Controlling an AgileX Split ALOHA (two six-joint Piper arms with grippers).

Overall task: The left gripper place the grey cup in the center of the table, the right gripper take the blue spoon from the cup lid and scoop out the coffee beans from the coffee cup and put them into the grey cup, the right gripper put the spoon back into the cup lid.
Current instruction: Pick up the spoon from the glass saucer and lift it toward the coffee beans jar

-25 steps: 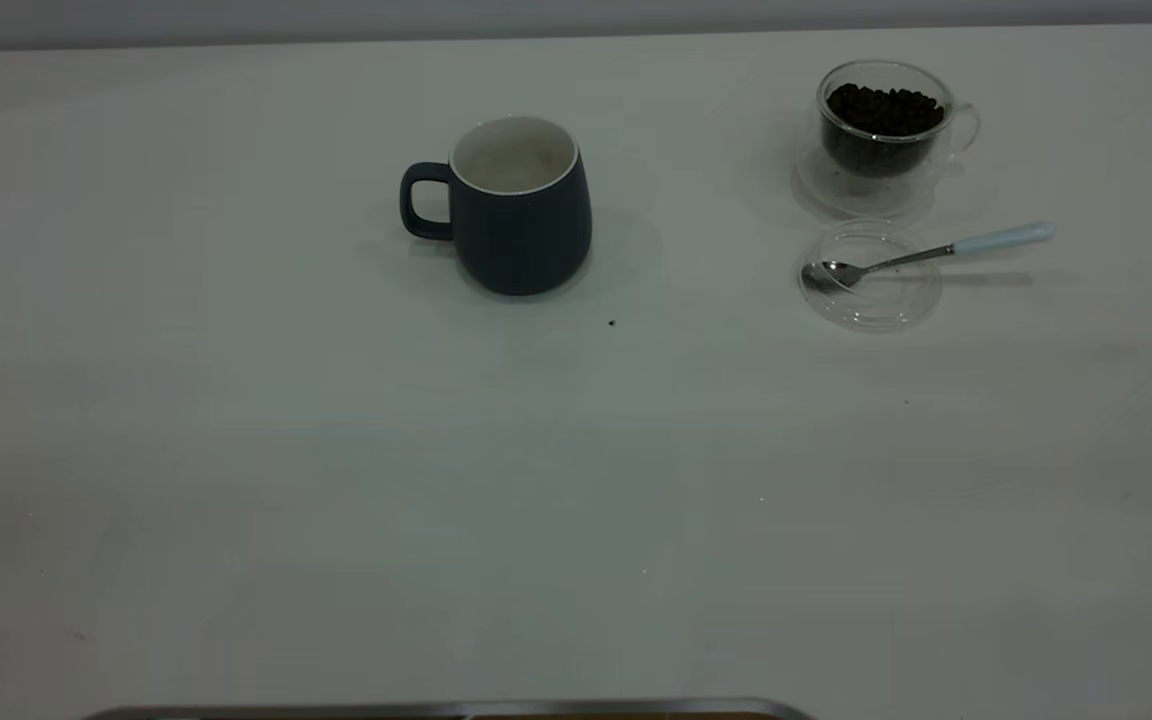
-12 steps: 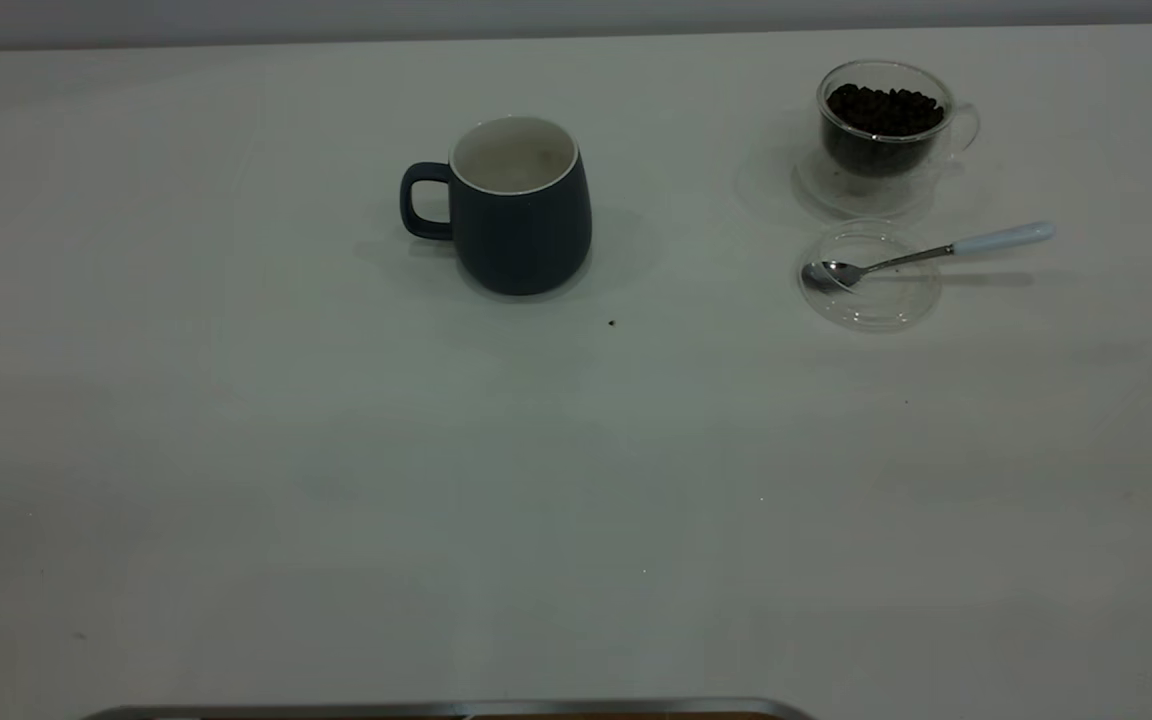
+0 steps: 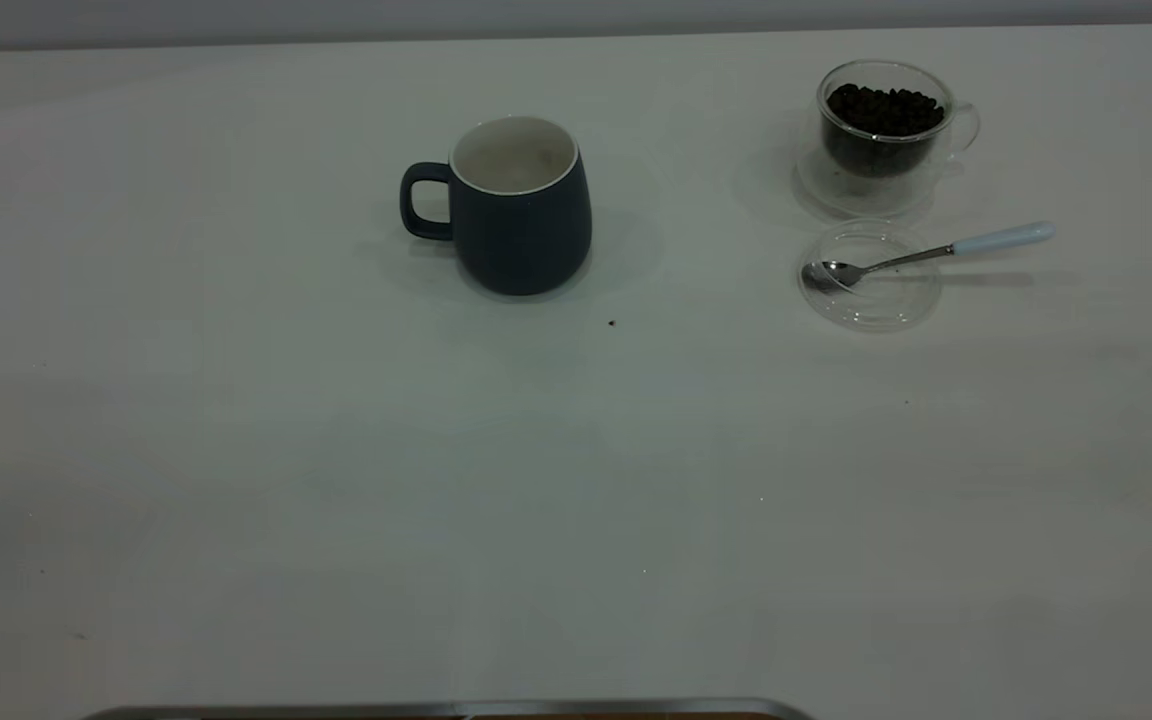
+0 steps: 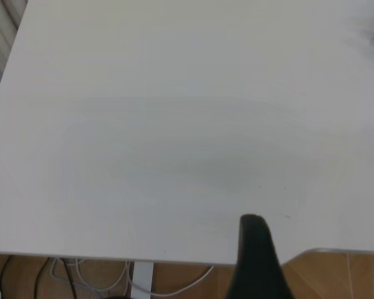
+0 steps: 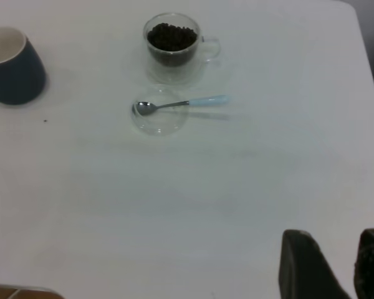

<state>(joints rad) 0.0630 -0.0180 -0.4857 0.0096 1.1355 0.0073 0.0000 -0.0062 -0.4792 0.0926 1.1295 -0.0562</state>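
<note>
Spoon [image 5: 177,104] resting in the lid [image 5: 159,118] lies well ahead of my right gripper [image 5: 334,258], whose jaws stand parted; I cannot tell the left gripper's [image 4: 257,258] jaws.

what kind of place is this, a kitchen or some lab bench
Most likely a lab or test bench, not a kitchen. A plain white table holds only staged props: a grey cup, a glass coffee cup of beans, and a blue spoon on a clear lid. Loose cables hang below the table's edge.
</note>
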